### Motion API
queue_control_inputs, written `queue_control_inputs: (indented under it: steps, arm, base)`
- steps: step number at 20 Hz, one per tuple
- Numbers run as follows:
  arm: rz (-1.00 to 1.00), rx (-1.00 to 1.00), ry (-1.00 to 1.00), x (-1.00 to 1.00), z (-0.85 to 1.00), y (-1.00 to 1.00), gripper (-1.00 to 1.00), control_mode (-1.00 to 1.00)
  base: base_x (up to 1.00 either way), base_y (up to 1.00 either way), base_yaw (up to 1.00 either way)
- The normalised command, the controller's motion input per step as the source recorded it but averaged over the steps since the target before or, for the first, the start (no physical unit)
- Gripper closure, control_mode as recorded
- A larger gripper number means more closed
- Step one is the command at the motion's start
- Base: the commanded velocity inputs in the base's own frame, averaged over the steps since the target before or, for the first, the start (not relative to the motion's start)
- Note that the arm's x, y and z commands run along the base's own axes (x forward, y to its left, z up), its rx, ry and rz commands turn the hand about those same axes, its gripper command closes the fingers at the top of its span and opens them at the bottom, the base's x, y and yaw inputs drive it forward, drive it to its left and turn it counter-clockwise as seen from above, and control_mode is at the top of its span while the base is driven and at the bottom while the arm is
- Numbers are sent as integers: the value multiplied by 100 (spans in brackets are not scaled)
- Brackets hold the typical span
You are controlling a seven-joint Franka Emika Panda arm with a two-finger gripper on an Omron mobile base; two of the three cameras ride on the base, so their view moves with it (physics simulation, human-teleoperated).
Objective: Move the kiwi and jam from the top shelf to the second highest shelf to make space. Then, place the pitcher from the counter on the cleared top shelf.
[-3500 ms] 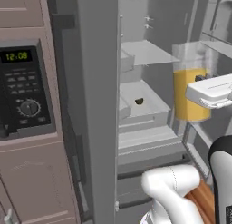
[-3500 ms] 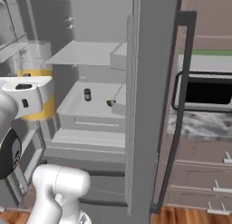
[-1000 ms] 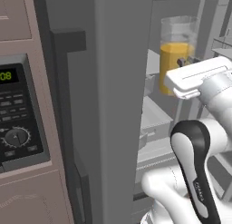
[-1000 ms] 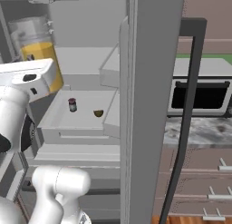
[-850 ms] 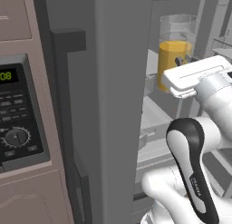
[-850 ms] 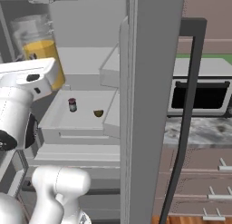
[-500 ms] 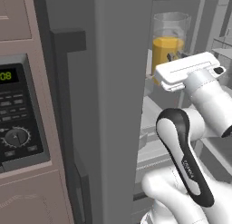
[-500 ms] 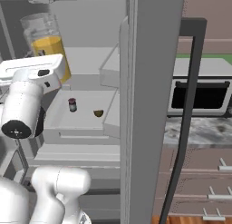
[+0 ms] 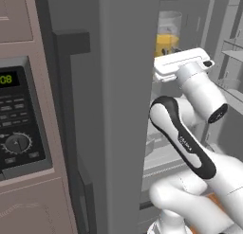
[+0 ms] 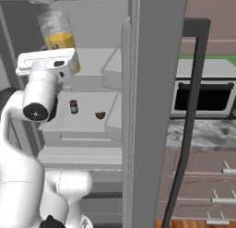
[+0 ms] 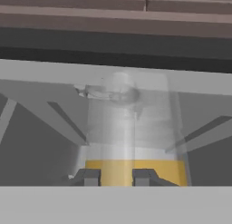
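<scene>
A: Start big. What do we have across the right base view?

B: The fridge stands open over the left and middle of the frame. The top shelf (image 10: 94, 61) is the pale panel in the upper middle, and below it the second highest shelf (image 10: 83, 112) runs across the middle left. The speckled worktop (image 10: 203, 130) shows at the right edge, under a dark oven window.

A: And how far along do we judge the task?

B: We take the first part as done. The jam (image 10: 73, 106) and the kiwi (image 10: 100, 115) both sit on the second highest shelf, the jar to the left, the fruit just beside it to the right, apart from each other. The top shelf looks bare. What is left is setting the pitcher (image 10: 60, 38) down there and letting go.

A: Where is the pitcher?

B: In the upper left of the right base view, and upper middle of the left base view (image 9: 167, 36), held up at top-shelf height, off the worktop.

A: The hand?

B: The hand (image 11: 115, 177) is pinching the pitcher by its handle, one dark fingertip on each side, at the bottom of the hand view.

A: Which way does the pitcher point?

B: Upright, we judge: long axis vertical, the clear greyish top up and the yellow part below.
</scene>
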Motion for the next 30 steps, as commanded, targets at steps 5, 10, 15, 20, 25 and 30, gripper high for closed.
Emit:
queue_control_inputs:
  steps: [5, 10, 15, 20, 25, 30]
  arm:
    - [1, 0, 0, 72, -19, 0, 100, -100]
    - [4, 0, 0, 71, -30, 0, 100, -100]
    - [3, 0, 0, 62, -31, 0, 100, -100]
    - [1, 0, 0, 57, -25, 3, 100, -100]
    - [0, 0, 0, 59, -15, 21, 100, -100]
    - [0, 0, 0, 66, -8, 38, 100, -100]
  base:
    - [0, 0, 0]
    - [0, 0, 0]
    - [0, 0, 0]
    - [0, 0, 0]
    - [0, 0, 0]
    - [0, 0, 0]
